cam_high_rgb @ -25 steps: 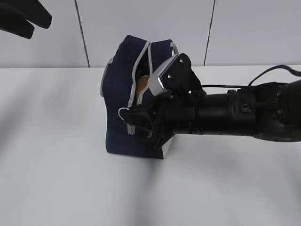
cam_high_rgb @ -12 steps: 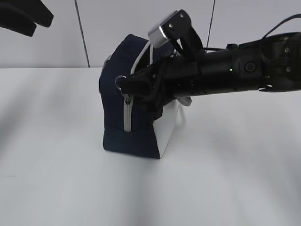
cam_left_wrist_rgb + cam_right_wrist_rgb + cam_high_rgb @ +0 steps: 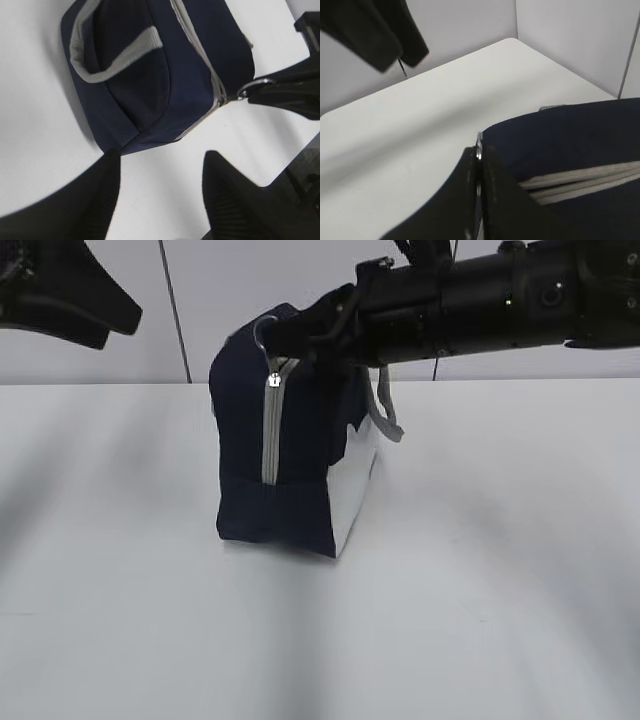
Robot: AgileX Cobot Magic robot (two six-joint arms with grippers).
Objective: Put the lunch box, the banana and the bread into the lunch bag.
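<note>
The navy lunch bag (image 3: 300,460) stands on the white table, its grey zipper (image 3: 270,430) closed up the near end. It also shows in the left wrist view (image 3: 150,75) and the right wrist view (image 3: 570,145). My right gripper (image 3: 275,338) is shut on the zipper's ring pull (image 3: 263,330) at the bag's top near corner; the ring also shows between the jaws in the right wrist view (image 3: 479,140) and in the left wrist view (image 3: 250,89). My left gripper (image 3: 160,165) is open and empty, above the table beside the bag. Lunch box, banana and bread are hidden.
The white table (image 3: 150,620) stretches around the bag. A grey handle (image 3: 385,415) hangs down the bag's right side. White wall panels stand behind the table. The left arm (image 3: 60,300) hovers at the upper left.
My right gripper has pulled the ring pull from low on the bag's near end up to its top corner, closing the zipper. The bread seen inside earlier is now hidden.
</note>
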